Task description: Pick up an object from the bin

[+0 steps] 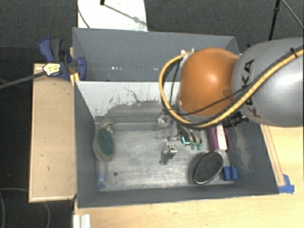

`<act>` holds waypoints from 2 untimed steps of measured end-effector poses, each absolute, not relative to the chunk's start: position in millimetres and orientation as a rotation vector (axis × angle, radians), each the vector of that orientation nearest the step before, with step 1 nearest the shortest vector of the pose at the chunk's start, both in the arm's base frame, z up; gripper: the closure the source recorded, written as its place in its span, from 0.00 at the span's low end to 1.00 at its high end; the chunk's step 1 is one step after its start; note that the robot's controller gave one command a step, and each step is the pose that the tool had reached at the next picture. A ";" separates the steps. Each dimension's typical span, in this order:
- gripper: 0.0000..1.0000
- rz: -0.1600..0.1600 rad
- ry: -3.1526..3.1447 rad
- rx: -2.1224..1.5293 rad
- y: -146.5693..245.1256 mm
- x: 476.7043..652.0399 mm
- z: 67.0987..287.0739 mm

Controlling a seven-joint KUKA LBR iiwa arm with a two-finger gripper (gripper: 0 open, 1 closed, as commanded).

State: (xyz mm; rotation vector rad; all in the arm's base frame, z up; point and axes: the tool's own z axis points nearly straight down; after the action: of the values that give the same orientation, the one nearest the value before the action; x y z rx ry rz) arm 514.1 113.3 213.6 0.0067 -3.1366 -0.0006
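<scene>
hanging hand point(166, 154), nearby black oval point(207, 167) slanting up-right

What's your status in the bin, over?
End effector over bare floor, mid bin, nothing seen held. Black oval disc close by, arm side. Green oval pad by opposite wall.

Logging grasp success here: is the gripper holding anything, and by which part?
Nothing that shows: the gripper is over bare bin floor, apart from the black oval disc and the teal oval thing.
</scene>
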 end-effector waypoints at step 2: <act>0.00 0.001 -3.064 0.726 -55.5 499.5 71.5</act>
State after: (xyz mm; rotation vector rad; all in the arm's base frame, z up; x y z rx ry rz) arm 499.5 -55.5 71.5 0.7263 -3.0641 0.0009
